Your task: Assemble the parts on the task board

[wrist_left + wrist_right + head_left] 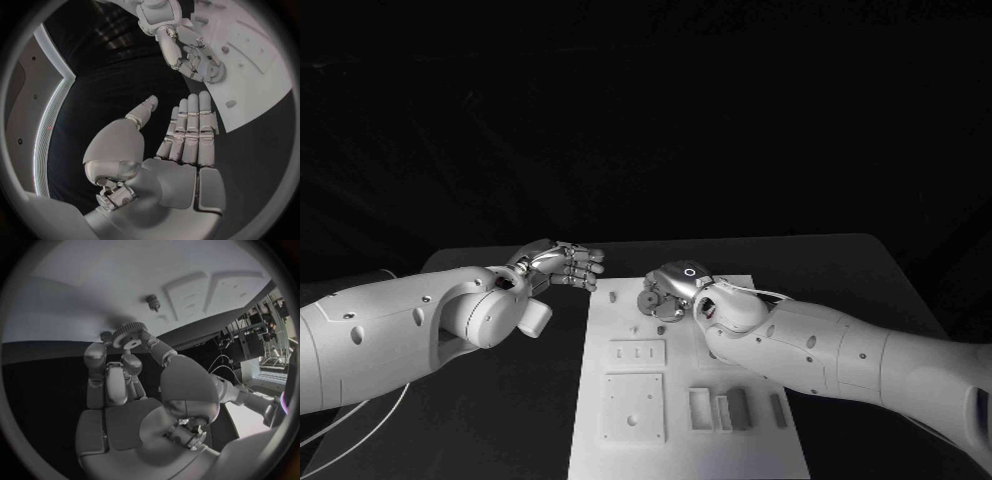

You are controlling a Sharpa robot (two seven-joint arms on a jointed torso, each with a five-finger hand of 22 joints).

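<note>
White task board (pixel 682 440) fills the lower centre of the head view, its right edge hidden under the right arm. Right hand (pixel 672 290) sits at the board's top edge, pinching a small toothed gear (pixel 130 334) in its fingertips; a peg (pixel 152 302) stands just beyond. Left hand (pixel 557 266) hovers left of the board over black table (pixel 848 265), fingers straight, holding nothing. Slot contents at lower right stay hard to read.

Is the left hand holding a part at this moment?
No: in the left wrist view the left hand lies flat with straight fingers and nothing in it, while the right hand pinches the gear.
</note>
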